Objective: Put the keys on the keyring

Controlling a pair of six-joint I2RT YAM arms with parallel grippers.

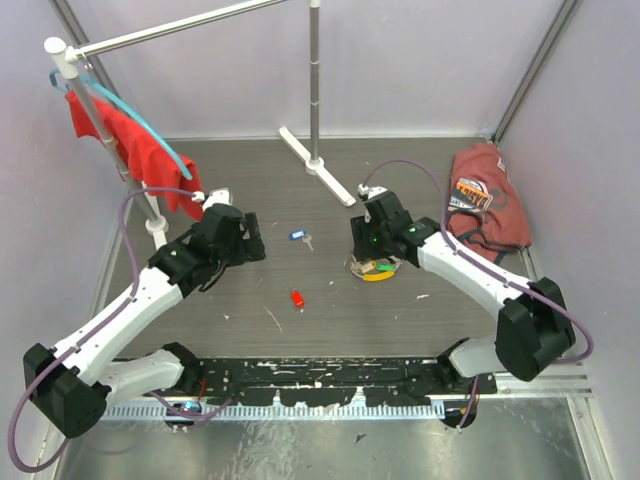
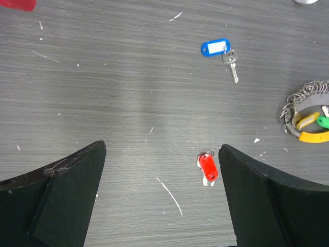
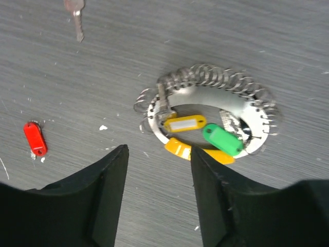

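The keyring (image 3: 185,124) was noted on the tabletop (image 3: 267,31), just above and right of the right hand (image 3: 158,154), which was partly open and empty. The red key (image 2: 207,165) was seen lying upright in frame beside the frame-right finger of the left hand (image 2: 162,154), wide open and empty. The blue key (image 2: 216,48) was recorded well apart, at upper right.

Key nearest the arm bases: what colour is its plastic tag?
Red key tag; best in left wrist view.

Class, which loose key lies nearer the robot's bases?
The red-tagged key: it lies closer to the near edge of the table, while the blue-tagged key sits farther back.
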